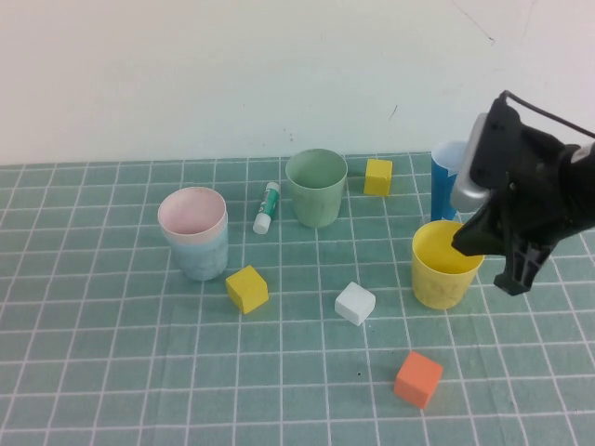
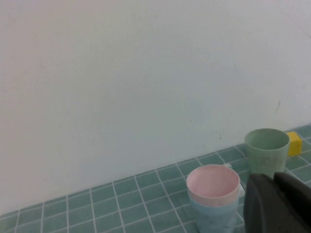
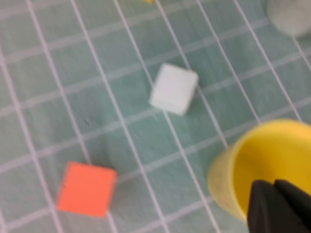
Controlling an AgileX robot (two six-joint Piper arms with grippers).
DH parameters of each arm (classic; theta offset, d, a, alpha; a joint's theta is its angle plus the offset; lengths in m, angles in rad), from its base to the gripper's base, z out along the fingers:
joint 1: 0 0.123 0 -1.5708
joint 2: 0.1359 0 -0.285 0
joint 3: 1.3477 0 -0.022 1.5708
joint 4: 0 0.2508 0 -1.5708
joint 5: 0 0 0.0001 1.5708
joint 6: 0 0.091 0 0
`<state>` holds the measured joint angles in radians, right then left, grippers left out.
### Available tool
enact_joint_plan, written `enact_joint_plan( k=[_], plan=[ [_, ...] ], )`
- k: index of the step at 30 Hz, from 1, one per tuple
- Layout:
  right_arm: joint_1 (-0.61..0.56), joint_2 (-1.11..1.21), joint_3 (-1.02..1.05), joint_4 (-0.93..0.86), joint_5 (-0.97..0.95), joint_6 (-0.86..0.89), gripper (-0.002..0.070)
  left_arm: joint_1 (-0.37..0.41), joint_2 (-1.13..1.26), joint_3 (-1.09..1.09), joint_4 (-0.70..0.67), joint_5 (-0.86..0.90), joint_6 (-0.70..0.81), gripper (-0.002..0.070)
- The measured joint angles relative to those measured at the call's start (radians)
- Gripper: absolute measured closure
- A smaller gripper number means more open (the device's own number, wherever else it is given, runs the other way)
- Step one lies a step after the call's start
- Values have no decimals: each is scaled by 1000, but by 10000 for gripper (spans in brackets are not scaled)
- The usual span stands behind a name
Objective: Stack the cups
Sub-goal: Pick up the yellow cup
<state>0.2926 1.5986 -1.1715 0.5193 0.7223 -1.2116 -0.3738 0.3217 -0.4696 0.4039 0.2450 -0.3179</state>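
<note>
Backing the desk (image 1: 112,372), a plain white wall is seen above its green gridded mat. At the right edge, the yellow cup (image 1: 444,268) is just below the empty right gripper (image 1: 483,249). The pink cup (image 1: 192,216) is nested in the light blue cup (image 1: 203,255) toward the left, the pale green cup (image 1: 316,187) standing near the far edge. The left gripper (image 2: 279,204) is glimpsed only in its wrist view; it is closed and empty.

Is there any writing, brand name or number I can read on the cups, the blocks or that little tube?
No text can be read anywhere.
The glue stick, white with a green band, may carry a label, but it is too small to read.
The pink cup, green cup, yellow cup and the blocks look plain.
The right gripper at the yellow cup and the left gripper show no markings.
</note>
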Motion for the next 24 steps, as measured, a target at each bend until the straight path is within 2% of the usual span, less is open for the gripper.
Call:
enact_joint_plan(
  k=[4,7,13,16,24],
  plan=[
    [0,72,-88,-148,24,98,673,0,-40,28,-55,47,-8,674],
    [0,111,-126,-192,0,162,627,0,-47,40,-101,129,-11,674],
    [0,186,-161,-235,-70,346,407,0,-47,71,-109,265,54,675],
    [0,222,-161,-257,-106,410,346,0,-47,77,-109,280,77,675],
    [0,295,-161,-271,-138,469,328,0,-47,123,-141,206,79,676]
  ],
)
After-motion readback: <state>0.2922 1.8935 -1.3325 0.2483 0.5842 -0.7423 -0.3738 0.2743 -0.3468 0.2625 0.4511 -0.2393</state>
